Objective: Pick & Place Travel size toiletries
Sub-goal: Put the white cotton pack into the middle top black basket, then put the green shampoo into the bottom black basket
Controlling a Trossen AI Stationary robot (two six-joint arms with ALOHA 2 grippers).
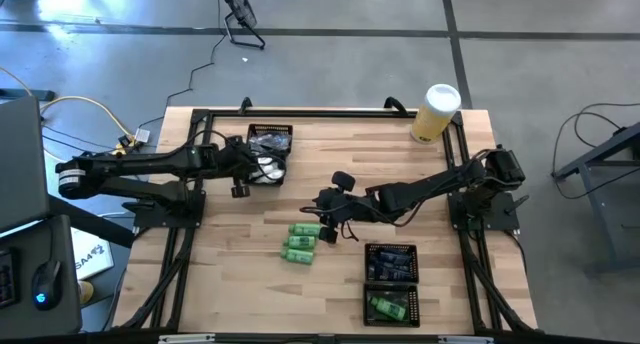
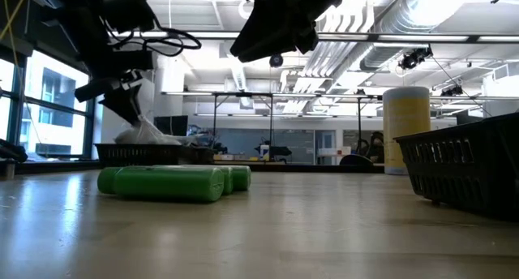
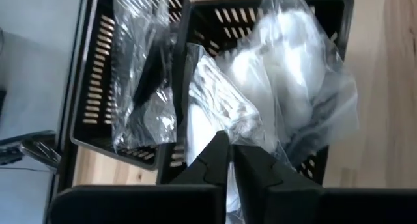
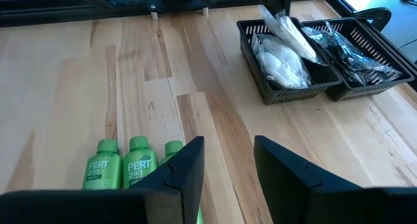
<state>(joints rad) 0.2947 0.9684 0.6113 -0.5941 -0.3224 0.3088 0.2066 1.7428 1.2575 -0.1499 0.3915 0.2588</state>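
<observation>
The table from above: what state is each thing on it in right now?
Green bottles: three lying flat, side by side.
White packets: piled in a black tray.
Yellow cylinder: upright, lid on.
Left gripper: jaws shut on a packet over that tray.
Right gripper: jaws open, empty, above the bottles.

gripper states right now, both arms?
Left gripper: shut on a clear crinkly packet, over the black mesh tray.
Right gripper: open, holding nothing, above the green bottles.
</observation>
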